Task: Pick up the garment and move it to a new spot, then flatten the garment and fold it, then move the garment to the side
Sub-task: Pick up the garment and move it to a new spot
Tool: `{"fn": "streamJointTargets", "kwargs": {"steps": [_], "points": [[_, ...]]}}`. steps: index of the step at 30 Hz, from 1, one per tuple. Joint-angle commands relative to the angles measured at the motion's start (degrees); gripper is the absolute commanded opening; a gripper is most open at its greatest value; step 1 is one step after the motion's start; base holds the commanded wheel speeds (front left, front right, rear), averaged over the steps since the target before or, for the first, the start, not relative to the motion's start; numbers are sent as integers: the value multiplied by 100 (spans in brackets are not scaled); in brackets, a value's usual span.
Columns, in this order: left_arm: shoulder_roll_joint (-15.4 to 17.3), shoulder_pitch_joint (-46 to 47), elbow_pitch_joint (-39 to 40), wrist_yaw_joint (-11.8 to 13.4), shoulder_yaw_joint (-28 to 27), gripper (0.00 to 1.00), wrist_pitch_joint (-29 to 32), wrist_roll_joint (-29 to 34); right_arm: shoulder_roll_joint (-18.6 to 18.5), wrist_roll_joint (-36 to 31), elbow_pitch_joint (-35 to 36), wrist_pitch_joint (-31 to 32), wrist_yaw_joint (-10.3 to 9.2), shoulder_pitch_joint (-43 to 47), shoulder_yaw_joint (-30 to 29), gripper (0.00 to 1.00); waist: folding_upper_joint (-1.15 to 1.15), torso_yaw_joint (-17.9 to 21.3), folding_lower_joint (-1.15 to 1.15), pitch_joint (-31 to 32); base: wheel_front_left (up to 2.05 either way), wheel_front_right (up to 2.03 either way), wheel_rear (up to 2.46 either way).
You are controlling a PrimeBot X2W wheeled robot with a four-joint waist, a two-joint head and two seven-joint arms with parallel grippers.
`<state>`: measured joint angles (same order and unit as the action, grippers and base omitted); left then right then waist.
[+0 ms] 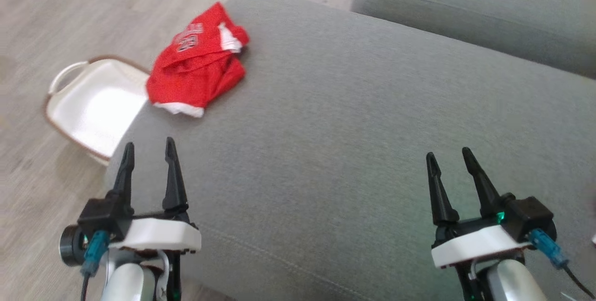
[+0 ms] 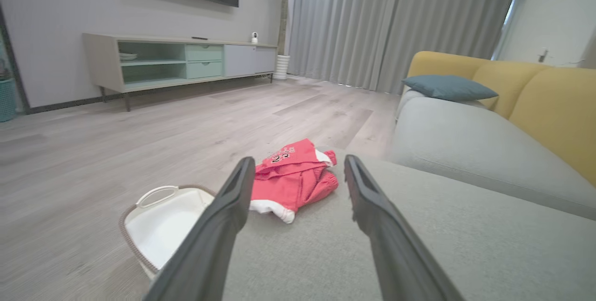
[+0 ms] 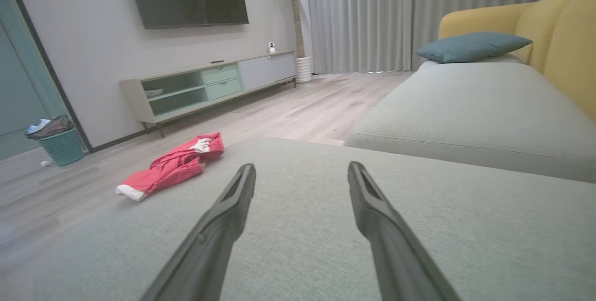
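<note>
The garment (image 1: 198, 63) is a crumpled red top with white trim and lettering, lying at the far left edge of the grey sofa cushion (image 1: 354, 119). From the left wrist the garment (image 2: 293, 180) lies straight ahead between the fingers; from the right wrist the garment (image 3: 174, 166) is ahead and to the left. My left gripper (image 1: 149, 149) hovers open over the cushion's near left corner, well short of the garment, nothing between its fingers. My right gripper (image 1: 449, 156) stands open and empty over the cushion's near right part.
A white basket (image 1: 95, 105) with a brown rim sits on the wood floor just left of the cushion, below the garment. A second grey seat (image 1: 479, 7) lies beyond, with a yellow backrest (image 2: 545, 105) and a teal pillow (image 2: 447, 87). A TV cabinet (image 2: 177, 61) stands across the room.
</note>
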<state>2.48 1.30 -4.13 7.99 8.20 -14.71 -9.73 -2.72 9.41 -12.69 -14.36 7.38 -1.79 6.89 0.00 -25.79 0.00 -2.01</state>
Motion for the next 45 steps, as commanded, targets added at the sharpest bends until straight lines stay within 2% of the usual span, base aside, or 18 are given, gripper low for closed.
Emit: {"fn": "streamJointTargets", "kwargs": {"steps": [1,4,12,20,25,28,34,35,36,38,45], "points": [[40,148,181,-19,-245,100,-29,41,-16,64,142,-63,11,-187,151,100,0,-241,0,72,0,0,0],[40,108,179,-25,-287,100,-29,58,-16,126,122,-63,11,-186,195,100,0,-370,0,111,0,0,0],[40,80,317,-40,-548,100,-29,-26,-16,168,96,-63,11,-205,311,100,0,-379,0,104,0,0,0],[40,271,412,-161,-946,100,-29,-14,-16,87,111,-63,11,-306,306,100,0,-140,0,-80,0,0,0],[182,780,257,-439,-1308,100,-29,19,-16,-232,181,-51,11,-598,131,100,0,167,0,-495,0,0,0],[434,1259,-108,-615,-1482,100,-29,10,-16,-438,276,28,11,-807,27,100,0,402,0,-793,0,0,0],[1215,2593,-1381,-1052,-1506,100,225,28,-16,-839,697,263,11,-1156,-245,100,0,852,0,-1417,0,0,0],[1329,2832,-1615,-1115,-1503,100,342,2,-16,-907,791,307,11,-1213,-308,100,0,919,0,-1511,0,0,0],[1619,3292,-2098,-1271,-1413,100,598,14,-16,-1031,987,403,11,-1327,-400,100,0,1065,0,-1717,0,0,0],[1804,3725,-2549,-1403,-1277,100,857,-52,-16,-1135,1167,497,11,-1418,-464,100,0,1199,0,-1898,0,0,0],[2347,4849,-3970,-1538,-809,100,2040,-347,-16,-1260,1730,733,11,-1590,-494,100,0,1635,0,-2358,0,0,0]]}}
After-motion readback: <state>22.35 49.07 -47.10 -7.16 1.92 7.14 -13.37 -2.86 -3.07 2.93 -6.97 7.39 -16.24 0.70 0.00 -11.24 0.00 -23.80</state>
